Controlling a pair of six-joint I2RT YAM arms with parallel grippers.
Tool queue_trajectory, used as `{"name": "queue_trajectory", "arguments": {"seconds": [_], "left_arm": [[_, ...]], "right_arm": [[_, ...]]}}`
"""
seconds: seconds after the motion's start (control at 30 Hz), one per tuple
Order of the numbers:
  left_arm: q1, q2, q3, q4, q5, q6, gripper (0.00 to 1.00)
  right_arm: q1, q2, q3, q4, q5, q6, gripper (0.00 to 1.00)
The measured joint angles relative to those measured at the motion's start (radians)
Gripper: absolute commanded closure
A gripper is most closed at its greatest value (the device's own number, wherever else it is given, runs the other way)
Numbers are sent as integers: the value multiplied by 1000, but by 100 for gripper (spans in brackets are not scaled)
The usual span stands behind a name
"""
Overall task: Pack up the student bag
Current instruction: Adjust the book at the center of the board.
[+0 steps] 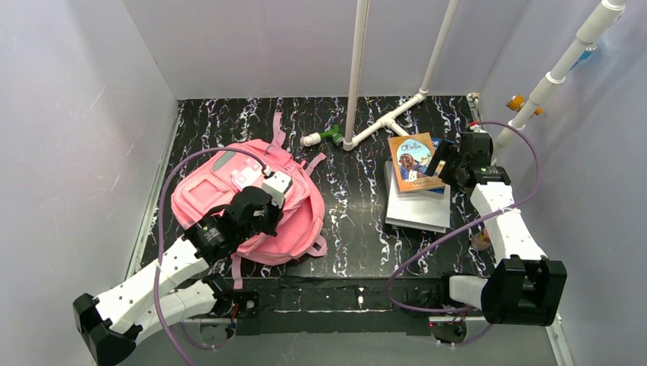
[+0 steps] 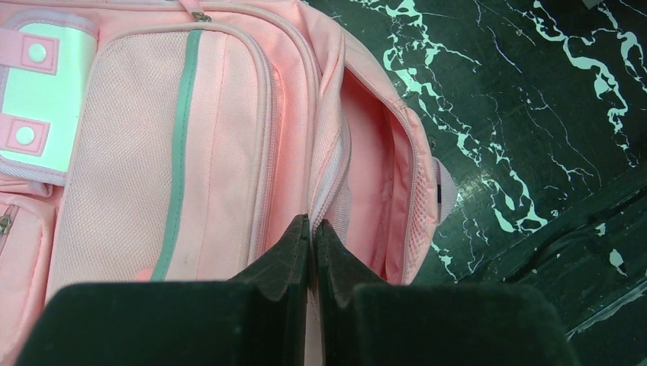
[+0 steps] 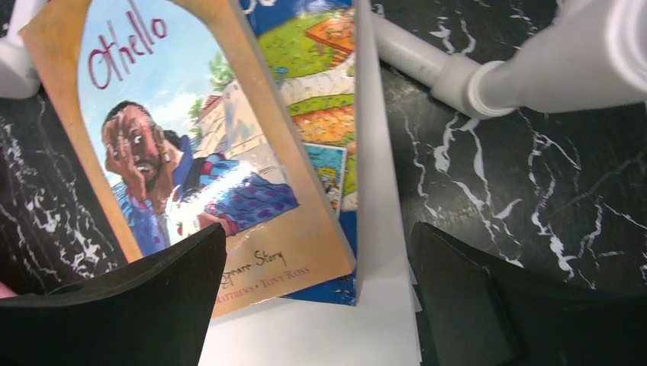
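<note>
A: Start big. Black marbled counter (image 1: 358,229), and the pink bag (image 1: 229,191) lies flat on its left half, front pocket up, straps trailing toward the far wall.

B: The left arm reaches over the bag from the near edge. From the wrist view, the left gripper (image 2: 311,223) has its fingers pressed together on the zipper edge of the bag's mouth, with pink cloth showing in the slit between them. That mouth gapes to the right of the fingers.

A: Nothing lies on top of the bag but that arm. Right half?

B: A white stack (image 1: 416,210) lies well apart from the bag. On it is a blue book (image 3: 320,91), and on that a tan-edged one, askew. The title reads "Othello" (image 3: 191,152), and near the bottom edge I can read "Story" and "Tony Ross".

A: And the right gripper (image 3: 319,229)?

B: Fingers wide apart. One is over the right edge of the Othello cover, the other out over bare counter beside the white stack. I can't tell whether the near finger touches the cover.

A: Anything crowding it?

B: White pipes (image 1: 381,122) rise from the back of the counter just beyond the books, with one joint close to the far side of the right gripper. A small green piece (image 1: 333,135) sits at the foot of the pipes.
</note>
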Motion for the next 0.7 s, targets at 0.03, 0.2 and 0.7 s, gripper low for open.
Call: {"name": "queue_trajectory", "arguments": {"seconds": [0.03,0.2,0.7], "left_arm": [[0,0,0,0,1,0,100],[0,0,0,0,13,0,100],[0,10,0,1,31,0,100]], "right_arm": [[-2,5,0,7,-18,-7,2],[-23,31,0,66,-130,-25,2],[-44,96,-16,157,-178,-39,18]]}}
